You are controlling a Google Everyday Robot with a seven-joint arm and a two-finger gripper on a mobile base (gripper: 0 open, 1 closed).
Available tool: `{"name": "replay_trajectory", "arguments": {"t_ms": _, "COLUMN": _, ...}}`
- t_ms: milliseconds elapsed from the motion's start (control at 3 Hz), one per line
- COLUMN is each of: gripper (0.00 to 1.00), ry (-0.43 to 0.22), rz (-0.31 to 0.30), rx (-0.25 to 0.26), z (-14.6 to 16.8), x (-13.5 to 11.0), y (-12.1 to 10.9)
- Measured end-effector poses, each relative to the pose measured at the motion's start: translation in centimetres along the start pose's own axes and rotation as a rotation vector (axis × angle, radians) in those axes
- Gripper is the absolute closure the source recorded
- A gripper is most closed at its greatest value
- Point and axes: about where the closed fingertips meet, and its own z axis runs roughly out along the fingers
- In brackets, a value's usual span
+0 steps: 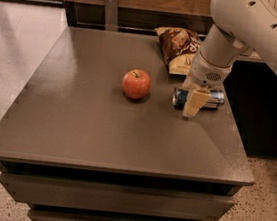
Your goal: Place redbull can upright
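Redbull can (214,98): lies on its side on the right part of the table, long axis left to right, its middle hidden behind the gripper.
Drawer fronts (112,197): nearest the camera, under the tabletop, closed; contents hidden.
Table (101,128): flat brown top carrying the apple, can and bag.
Apple (136,84): red, stem up, mid-table, left of the can and apart from it.
Gripper (194,105): hangs from the white arm (249,25) right at the can; how wide it is spread, or whether it has hold of the can, cannot be told.
Chip bag (178,49): brown and yellow, at the far edge just behind the can; contents not visible.
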Motion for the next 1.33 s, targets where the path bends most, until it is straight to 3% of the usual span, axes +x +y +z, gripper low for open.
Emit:
{"name": "replay_trajectory", "arguments": {"t_ms": 667, "gripper": 0.87, "ry": -0.010, "rz": -0.010, "rx": -0.012, "z": 0.3, "x": 0.0, "y": 0.6}}
{"name": "replay_trajectory", "arguments": {"t_ms": 1000, "gripper": 1.00, "ry": -0.037, "rz": -0.025, "rx": 0.001, "z": -0.7, "x": -0.6, "y": 0.8}}
{"name": "replay_trajectory", "arguments": {"t_ms": 1333, "gripper": 1.00, "ry": -0.086, "rz": -0.052, "rx": 0.035, "z": -3.0, "x": -1.7, "y": 0.6}}
